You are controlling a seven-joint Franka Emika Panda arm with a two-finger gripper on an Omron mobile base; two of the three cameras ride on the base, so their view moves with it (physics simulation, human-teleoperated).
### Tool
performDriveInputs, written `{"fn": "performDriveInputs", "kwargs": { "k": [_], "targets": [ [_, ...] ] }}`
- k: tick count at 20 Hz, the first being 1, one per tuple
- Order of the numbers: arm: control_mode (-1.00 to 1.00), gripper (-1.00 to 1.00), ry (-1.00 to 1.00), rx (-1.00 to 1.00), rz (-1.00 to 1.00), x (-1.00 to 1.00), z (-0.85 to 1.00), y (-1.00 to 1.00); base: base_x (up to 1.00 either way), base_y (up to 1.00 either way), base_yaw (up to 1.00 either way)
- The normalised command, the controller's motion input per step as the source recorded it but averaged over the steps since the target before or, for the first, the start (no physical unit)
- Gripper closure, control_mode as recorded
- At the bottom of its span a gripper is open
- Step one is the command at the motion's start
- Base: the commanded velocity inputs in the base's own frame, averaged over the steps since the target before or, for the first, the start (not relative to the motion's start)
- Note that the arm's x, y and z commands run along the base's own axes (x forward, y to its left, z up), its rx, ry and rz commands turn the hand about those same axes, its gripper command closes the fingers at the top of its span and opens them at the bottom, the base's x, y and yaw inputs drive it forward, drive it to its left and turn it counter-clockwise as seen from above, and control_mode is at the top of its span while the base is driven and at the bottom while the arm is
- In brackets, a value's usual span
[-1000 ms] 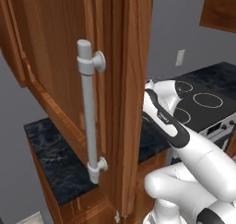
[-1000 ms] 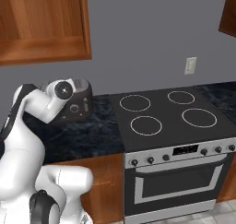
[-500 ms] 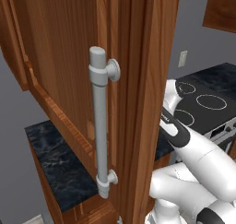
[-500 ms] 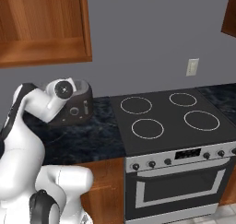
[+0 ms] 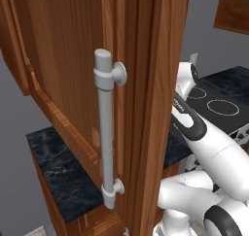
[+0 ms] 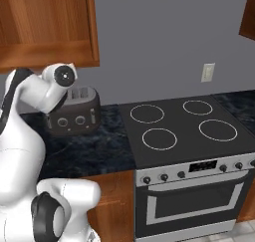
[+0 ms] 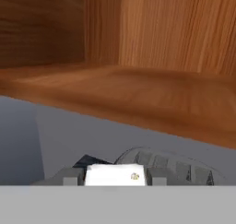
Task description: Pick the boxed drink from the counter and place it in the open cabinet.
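In the hand view the boxed drink, a small white carton, sits between the two grey fingertips of my gripper, which is shut on it. Ahead and slightly above lies the bare wooden shelf of the open cabinet. From the right base the cabinet hangs at the upper left, with my wrist just under its bottom edge. Its panelled door with the silver bar handle stands close in the left base view and hides the hand. The broad counter with plain wood sides is out of view.
A dark toaster stands on the narrow black top directly under my hand. To the right are a black stove with oven below and a wall outlet. Grey wall runs behind.
The whole left base picture has shifted, so the cabinet door looms larger and covers more of the arm. My wrist has risen a little toward the cabinet's underside, still holding the carton.
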Motion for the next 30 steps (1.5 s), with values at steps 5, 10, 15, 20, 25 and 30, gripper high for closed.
{"fn": "performDriveInputs", "kwargs": {
  "k": [5, 10, 15, 20, 25, 30],
  "targets": [
    [-1.00, 1.00, 0.00, 0.09, 0.00, 0.00, 1.00, 0.08, 0.00, 0.00, 0.00],
    [-1.00, 1.00, -0.01, 0.08, 0.00, 0.00, 0.93, 0.00, 0.00, 0.00, 0.00],
    [-1.00, 1.00, -0.04, 0.00, 0.00, 0.07, 0.35, 0.21, 0.00, 0.00, 0.00],
    [-1.00, 1.00, -0.14, -0.02, -0.07, 0.20, 0.01, 0.44, 0.00, 0.00, 0.00],
    [-1.00, 1.00, -0.11, -0.02, -0.10, 0.15, 0.00, 0.36, 0.00, 0.00, 0.00],
    [-1.00, 1.00, 0.00, 0.00, -0.03, 0.07, 0.00, 0.06, 0.00, 0.00, 0.00]
  ]
}}
